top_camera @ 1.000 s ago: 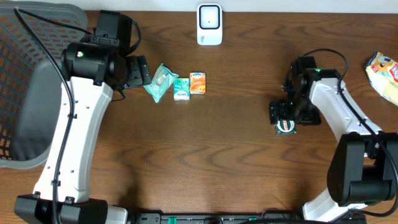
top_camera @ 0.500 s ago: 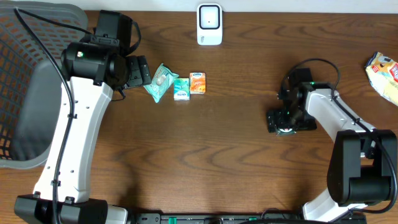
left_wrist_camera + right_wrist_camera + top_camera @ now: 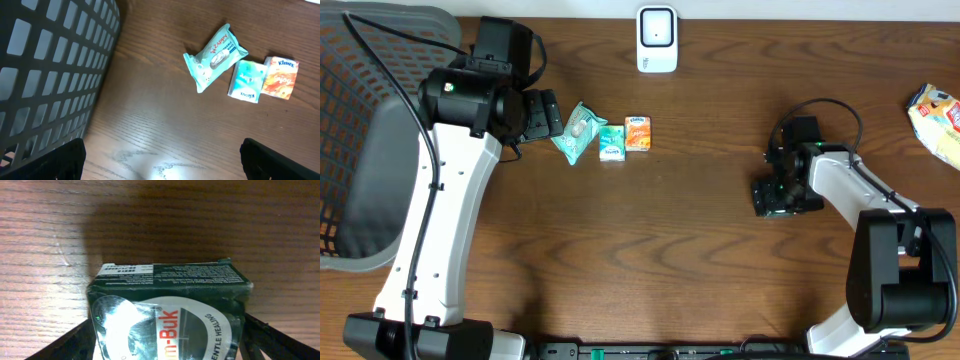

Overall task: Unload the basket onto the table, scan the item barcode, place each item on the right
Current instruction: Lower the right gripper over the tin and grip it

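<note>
A dark green box (image 3: 170, 310) with a white oval label lies on the table at the right. My right gripper (image 3: 167, 328) is down over it, and its fingers (image 3: 75, 340) press against the box's two sides. From overhead, the right gripper (image 3: 777, 195) hides nearly all of the box. The white barcode scanner (image 3: 657, 40) stands at the back centre. My left gripper (image 3: 542, 113) hangs open at the left with nothing between its fingers (image 3: 50, 160). Bare wood lies under the left gripper (image 3: 162, 161).
A teal wipes pack (image 3: 578, 132), a teal tissue pack (image 3: 612, 142) and an orange tissue pack (image 3: 638, 133) lie just right of the left gripper. A dark mesh basket (image 3: 370, 130) fills the left edge. A yellow snack bag (image 3: 940, 120) lies at the far right edge.
My right gripper has come down over the green box, and its jaws have closed in on the box's sides. The left arm has not moved.
</note>
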`<state>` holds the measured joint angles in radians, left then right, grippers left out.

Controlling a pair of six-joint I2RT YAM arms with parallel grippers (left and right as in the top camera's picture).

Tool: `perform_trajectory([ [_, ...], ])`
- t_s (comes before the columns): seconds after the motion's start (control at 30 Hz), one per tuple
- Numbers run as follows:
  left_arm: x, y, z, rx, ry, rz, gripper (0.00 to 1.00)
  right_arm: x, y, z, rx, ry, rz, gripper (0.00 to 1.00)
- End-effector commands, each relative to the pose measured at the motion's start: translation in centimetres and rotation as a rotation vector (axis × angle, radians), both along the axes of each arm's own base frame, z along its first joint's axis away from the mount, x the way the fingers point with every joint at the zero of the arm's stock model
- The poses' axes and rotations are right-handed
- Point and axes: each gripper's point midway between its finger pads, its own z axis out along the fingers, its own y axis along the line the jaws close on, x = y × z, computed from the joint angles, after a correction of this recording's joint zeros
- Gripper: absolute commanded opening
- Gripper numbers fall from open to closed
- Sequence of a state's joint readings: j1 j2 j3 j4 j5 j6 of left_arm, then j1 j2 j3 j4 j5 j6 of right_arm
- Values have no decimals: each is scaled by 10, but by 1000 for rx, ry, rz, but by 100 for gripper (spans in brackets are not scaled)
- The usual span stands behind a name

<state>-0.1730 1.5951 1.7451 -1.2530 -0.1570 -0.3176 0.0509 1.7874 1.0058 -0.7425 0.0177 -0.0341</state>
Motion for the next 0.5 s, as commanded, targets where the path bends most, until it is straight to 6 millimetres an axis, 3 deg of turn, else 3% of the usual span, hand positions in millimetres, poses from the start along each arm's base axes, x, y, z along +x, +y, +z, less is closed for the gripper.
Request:
perform_trajectory([
  [0.0,-1,3,0,8,1,14,98,-19,-8,-12,-35,49,5,84],
  [0.2,-1,3,0,8,1,14,98,-18,-2,-21,-1,21,20,85],
  [0.47,-1,3,0,8,1,14,98,-19,17,-23,112,12,36,66],
])
